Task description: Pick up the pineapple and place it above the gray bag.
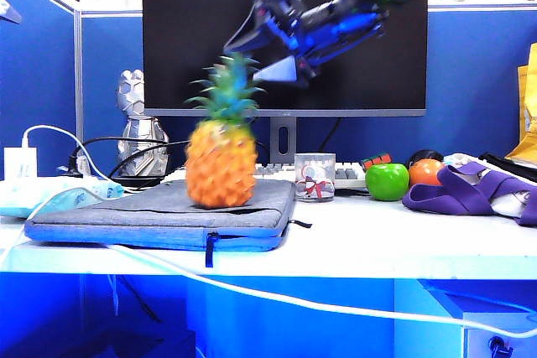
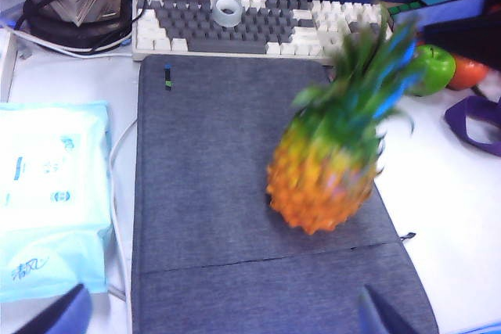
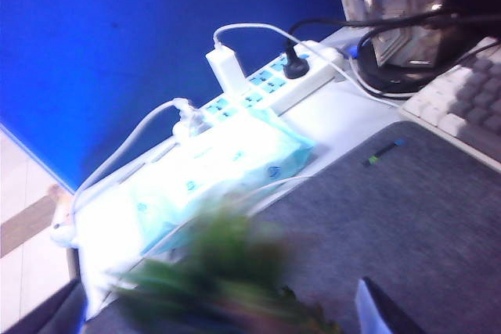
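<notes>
The pineapple [image 1: 221, 161] stands on the gray bag [image 1: 159, 211], right end effector [image 1: 264, 48] above.

Bright, blue-tinted views with motion blur.
I saw the pineapple [image 1: 221, 157] smeared in all three views, the right gripper [image 1: 273, 48] blurred overhead, and glare washing out the wipes pack [image 3: 219, 166].

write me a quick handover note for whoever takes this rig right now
Right gripper: jaws open, empty, in the air above the pineapple's crown, in front of the monitor.
Left gripper: jaws open, empty, hanging over the near edge of the gray bag.
Pineapple: standing on the bag, toward its right side, blurred, so it may not have settled.
Done: pineapple is on the bag, and no jaws hold it.
Left: check that it stays upright, then pull the right arm clear.
</notes>
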### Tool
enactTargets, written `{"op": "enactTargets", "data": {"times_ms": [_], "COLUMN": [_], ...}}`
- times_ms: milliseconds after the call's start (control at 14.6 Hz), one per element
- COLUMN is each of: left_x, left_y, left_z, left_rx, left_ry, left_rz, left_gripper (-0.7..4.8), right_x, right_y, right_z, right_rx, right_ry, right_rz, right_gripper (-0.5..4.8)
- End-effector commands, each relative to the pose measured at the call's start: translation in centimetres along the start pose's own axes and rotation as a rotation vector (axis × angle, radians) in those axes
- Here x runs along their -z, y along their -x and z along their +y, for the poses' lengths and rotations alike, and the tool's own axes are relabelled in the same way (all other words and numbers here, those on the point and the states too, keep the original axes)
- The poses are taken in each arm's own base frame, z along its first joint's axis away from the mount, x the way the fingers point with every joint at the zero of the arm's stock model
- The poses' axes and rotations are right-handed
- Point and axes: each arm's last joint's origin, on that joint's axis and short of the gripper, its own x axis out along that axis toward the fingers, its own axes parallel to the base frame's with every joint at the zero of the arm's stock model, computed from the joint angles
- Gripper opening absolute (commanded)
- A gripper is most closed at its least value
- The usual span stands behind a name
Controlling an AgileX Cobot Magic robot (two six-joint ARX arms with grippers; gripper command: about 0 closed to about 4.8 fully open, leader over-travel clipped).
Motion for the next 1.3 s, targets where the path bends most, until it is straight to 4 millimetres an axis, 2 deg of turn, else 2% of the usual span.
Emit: {"op": "enactTargets", "data": {"times_ms": [69, 137, 275, 412, 481, 618, 755, 824, 962, 1099, 1168, 1236, 1305], "left_x": [-0.3, -0.2, -0.3, -1.0, -1.6, -1.8, -1.7, -1.5, -0.5, -0.3, -0.4, -0.4, -0.4], "left_y": [0.1, 0.1, 0.3, 1.9, 3.8, 6.1, 7.7, 8.2, 8.6, 8.7, 8.8, 8.9, 9.1], "left_z": [-0.1, -0.1, -0.1, -0.1, -0.5, -0.9, -1.2, -1.3, -1.2, -1.3, -1.4, -1.5, -1.6], "left_rx": [0.008, 0.008, 0.002, -0.041, -0.087, -0.156, -0.189, -0.211, -0.240, -0.240, -0.209, -0.193, -0.181], "left_ry": [-0.002, -0.001, -0.009, -0.035, -0.061, -0.066, -0.067, -0.064, -0.071, -0.068, -0.065, -0.060, -0.062], "left_rz": [-0.019, -0.018, -0.025, -0.098, -0.173, -0.238, -0.272, -0.266, -0.176, -0.161, -0.170, -0.175, -0.183], "left_gripper": [4.79, 4.79, 4.79, 4.79, 4.79, 4.79, 4.79, 4.79, 4.79, 4.79, 4.79, 4.79, 4.79], "right_x": [-0.2, -0.2, -1.2, -4.0, -5.9, -7.7, -8.9, -9.3, -10.3, -9.8, -7.9, -6.0, -3.6], "right_y": [0.6, 0.9, 2.9, 7.2, 10.5, 14.0, 17.7, 19.7, 25.3, 29.5, 32.1, 33.2, 33.6], "right_z": [0.4, 0.4, 0.9, 2.8, 4.6, 7.8, 12.1, 14.4, 20.8, 25.6, 28.3, 29.3, 29.4], "right_rx": [-0.037, -0.032, 0.003, 0.065, 0.091, 0.107, 0.134, 0.205, 0.411, 0.492, 0.583, 0.643, 0.691], "right_ry": [-0.018, -0.016, 0.026, 0.079, 0.082, 0.099, 0.158, 0.212, 0.328, 0.420, 0.457, 0.460, 0.425], "right_rz": [0.037, 0.053, 0.078, 0.059, 0.042, 0.029, 0.031, 0.030, -0.057, -0.182, -0.260, -0.294, -0.333], "right_gripper": [4.79, 4.79, 4.79, 4.79, 4.79, 4.79, 4.79, 4.79, 4.79, 4.79, 4.79, 4.79, 4.79]}}
